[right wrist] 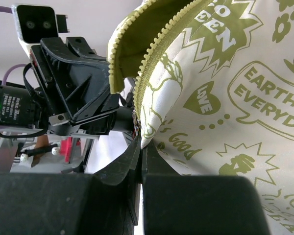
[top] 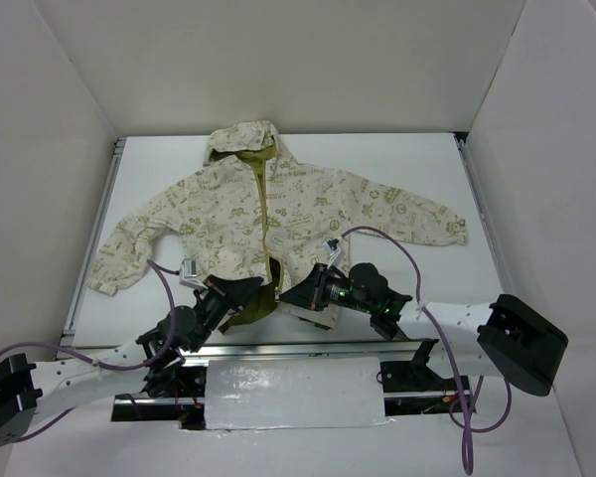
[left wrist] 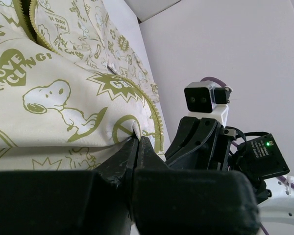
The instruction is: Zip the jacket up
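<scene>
Table (top: 427, 169): white. It carries everything, with the arms coming in from its near edge.
Jacket (top: 278, 214): lies flat on its back in the middle of the table, hood (top: 243, 139) away from me, sleeves spread out to both sides, hem towards the arm bases.
Handling: I judge it light and limp. The thin cloth will bunch and drag rather than slide as one piece, so each pull needs the other side held taut.
Lining (right wrist: 132, 34): olive. It is turned outward at the bottom of the front opening, so the two front edges are parted down there.
Zipper teeth (right wrist: 157, 54): a stiff olive row along each front edge, the only firm line on the garment. I can make out the slider at the bottom, between the grippers.
Where to hold: I would grip the hem corners right beside the teeth, not the loose panel.
Left gripper (left wrist: 137, 142): fingers pressed together on a small fold of the hem (left wrist: 88, 139), just beside its tooth row.
Right gripper (right wrist: 139, 142): fingers closed on the bottom corner of the opposite front edge, near the left one.
</scene>
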Controlling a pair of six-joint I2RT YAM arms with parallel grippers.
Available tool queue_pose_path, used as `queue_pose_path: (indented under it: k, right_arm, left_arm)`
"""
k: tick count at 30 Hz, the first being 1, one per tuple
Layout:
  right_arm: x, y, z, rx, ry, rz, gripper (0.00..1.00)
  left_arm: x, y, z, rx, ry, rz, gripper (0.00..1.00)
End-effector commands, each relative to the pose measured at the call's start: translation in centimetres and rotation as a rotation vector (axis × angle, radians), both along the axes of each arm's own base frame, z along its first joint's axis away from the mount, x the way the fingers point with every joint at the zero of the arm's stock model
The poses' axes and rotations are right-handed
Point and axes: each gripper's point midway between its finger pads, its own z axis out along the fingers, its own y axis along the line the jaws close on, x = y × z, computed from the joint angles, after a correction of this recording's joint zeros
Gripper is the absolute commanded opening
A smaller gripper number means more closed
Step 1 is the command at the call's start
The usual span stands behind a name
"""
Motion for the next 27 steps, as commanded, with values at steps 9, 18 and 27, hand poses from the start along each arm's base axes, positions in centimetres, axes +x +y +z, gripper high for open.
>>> queue_pose_path:
  k: [9, 18, 27]
  right_arm:
    - [-0.1, 0.4, 3.1, 0.082, -0.082, 0.018, 0.00]
    - [0.0, 0.6, 3.1, 0.067, -0.091, 0.021, 0.00]
    - [1.0, 0.8, 2.5, 0.023, -0.099, -0.010, 0.00]
  left_arm:
    - [0.2, 0.8, -1.8, 0.043, 0.001, 0.031, 0.00]
    - [0.1, 0.4, -2.1, 0.049, 0.004, 0.014, 0.00]
    - [0.0, 0.2, -2.5, 0.057, 0.015, 0.006, 0.00]
